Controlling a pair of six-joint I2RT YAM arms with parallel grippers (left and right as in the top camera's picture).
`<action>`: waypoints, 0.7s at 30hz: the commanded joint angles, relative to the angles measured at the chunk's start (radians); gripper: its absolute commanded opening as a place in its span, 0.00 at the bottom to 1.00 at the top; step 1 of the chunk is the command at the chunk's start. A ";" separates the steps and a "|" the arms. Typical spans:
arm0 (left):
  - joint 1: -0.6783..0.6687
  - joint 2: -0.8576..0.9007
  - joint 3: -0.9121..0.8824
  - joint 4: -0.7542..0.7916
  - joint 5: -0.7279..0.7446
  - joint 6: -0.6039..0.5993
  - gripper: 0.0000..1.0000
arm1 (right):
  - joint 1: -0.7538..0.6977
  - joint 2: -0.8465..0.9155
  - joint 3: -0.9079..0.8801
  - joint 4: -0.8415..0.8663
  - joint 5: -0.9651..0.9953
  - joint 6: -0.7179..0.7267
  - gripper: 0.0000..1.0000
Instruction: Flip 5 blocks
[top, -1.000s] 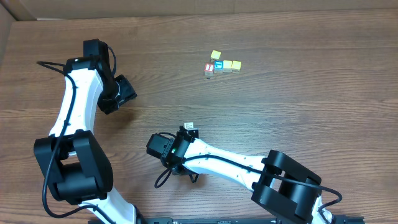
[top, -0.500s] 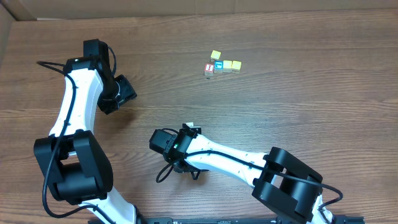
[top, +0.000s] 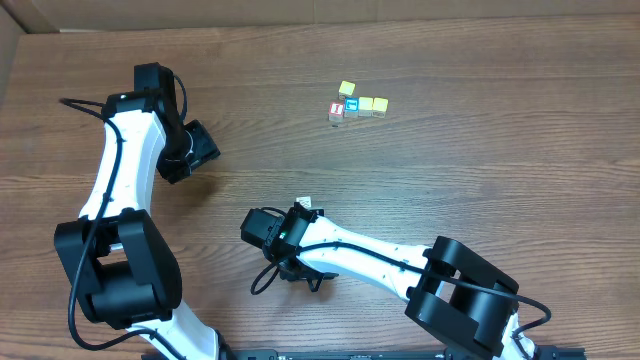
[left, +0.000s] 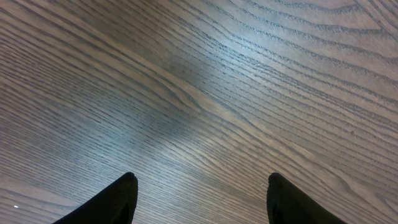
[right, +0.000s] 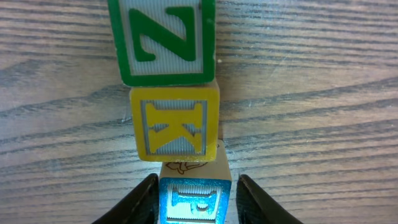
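A short line of small wooden alphabet cubes runs down the middle of the right wrist view, on the brown wood-grain desk (right: 311, 93). Nearest to the camera lies the green-bordered cube (right: 165, 40), whose white top face carries a green Z. Touching its far edge is the yellow-bordered cube (right: 175, 123), a yellow K on white, turned slightly askew. Next comes a pale side face with a faint brown drawing (only a sliver shows). It belongs to the teal-blue cube (right: 194, 199), with a letter P on its top face.

The right claw (right: 194, 205) has this blue cube between its black fingers (right: 142, 200), each close beside a side face. Whether they press it cannot be told. From overhead the right arm covers the line, save one small white cube (top: 306, 203) peeking out at the claw's tip. The left claw (left: 202, 202) hangs wide over bare desk, well apart from the cubes.
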 joint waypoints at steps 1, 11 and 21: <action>-0.005 0.011 0.013 0.000 -0.006 0.000 0.59 | 0.001 -0.008 -0.006 0.000 -0.005 0.000 0.39; -0.005 0.011 0.013 0.000 -0.006 0.000 0.59 | 0.001 -0.008 -0.006 0.001 -0.008 -0.001 0.35; -0.005 0.011 0.013 0.000 -0.006 0.000 0.60 | 0.006 -0.008 -0.006 0.005 -0.008 -0.001 0.34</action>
